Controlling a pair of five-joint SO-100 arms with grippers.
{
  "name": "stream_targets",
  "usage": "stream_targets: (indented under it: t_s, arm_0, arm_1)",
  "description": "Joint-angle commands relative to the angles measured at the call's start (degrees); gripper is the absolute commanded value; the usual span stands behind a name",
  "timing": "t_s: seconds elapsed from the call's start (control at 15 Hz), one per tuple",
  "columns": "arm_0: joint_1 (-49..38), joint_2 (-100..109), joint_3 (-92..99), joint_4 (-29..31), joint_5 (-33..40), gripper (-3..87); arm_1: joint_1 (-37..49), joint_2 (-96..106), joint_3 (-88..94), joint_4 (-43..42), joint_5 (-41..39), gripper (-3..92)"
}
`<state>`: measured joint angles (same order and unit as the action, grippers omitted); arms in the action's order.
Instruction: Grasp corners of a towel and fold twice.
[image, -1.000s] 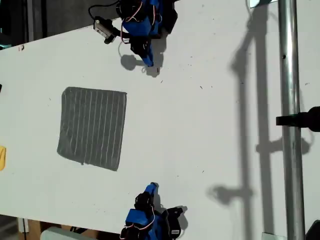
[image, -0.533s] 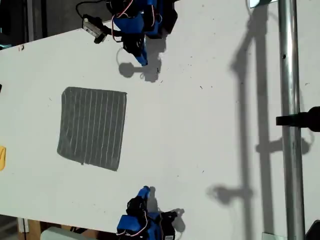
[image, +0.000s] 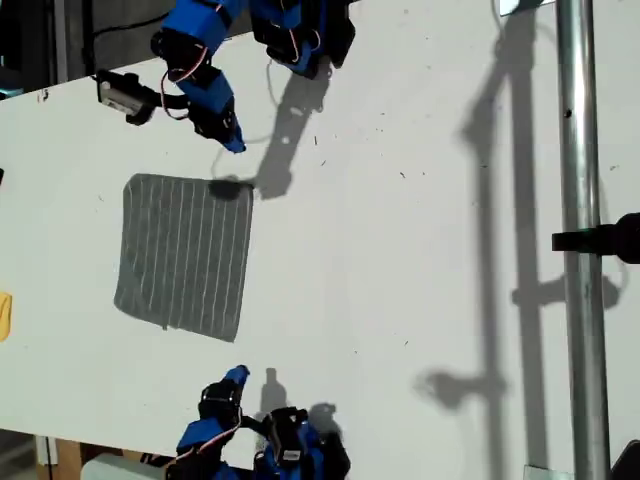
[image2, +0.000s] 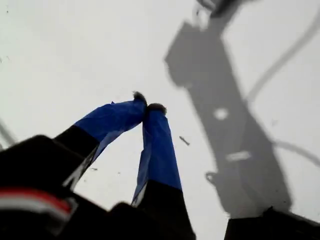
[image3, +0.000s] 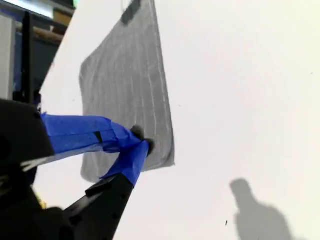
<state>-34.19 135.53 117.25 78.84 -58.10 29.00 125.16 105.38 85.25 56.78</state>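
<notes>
The towel (image: 185, 256) lies flat on the desk (image: 400, 250). My second gripper (image3: 141, 139) hovers near a towel corner, jaws closed on nothing. My first gripper (image2: 146, 107) is over bare desk, jaws pinched shut and empty; the towel is out of its view.

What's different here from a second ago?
Both arms swung toward the exterior view's left, toward the towel. My first gripper is now near its upper right corner in that view, and my second gripper is near its lower right corner. Nothing was grasped; both grippers are shut and empty. The towel lies flat and unmoved.
</notes>
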Motion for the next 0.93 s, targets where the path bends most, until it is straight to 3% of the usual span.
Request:
stream_targets:
  t_s: [0.0,0.33,0.73,0.87]
  arm_0:
    - [-4.22,-9.76,-14.15,1.76,5.54,-2.9]
    - [-11.78,-24.17,-31.9,6.33,12.92,-2.9]
    - [-14.41,-29.27,-36.65,7.29,15.03,-2.8]
    - [-13.97,-29.36,-36.65,7.29,14.94,-2.8]
  arm_1:
    - [4.13,-10.37,-13.62,0.62,-5.98,-0.3]
    - [6.15,-33.75,-38.06,1.23,-10.55,-0.3]
    - [10.46,-38.58,-43.86,2.72,-14.94,0.7]
    - [11.87,-38.94,-45.18,5.45,-15.91,11.0]
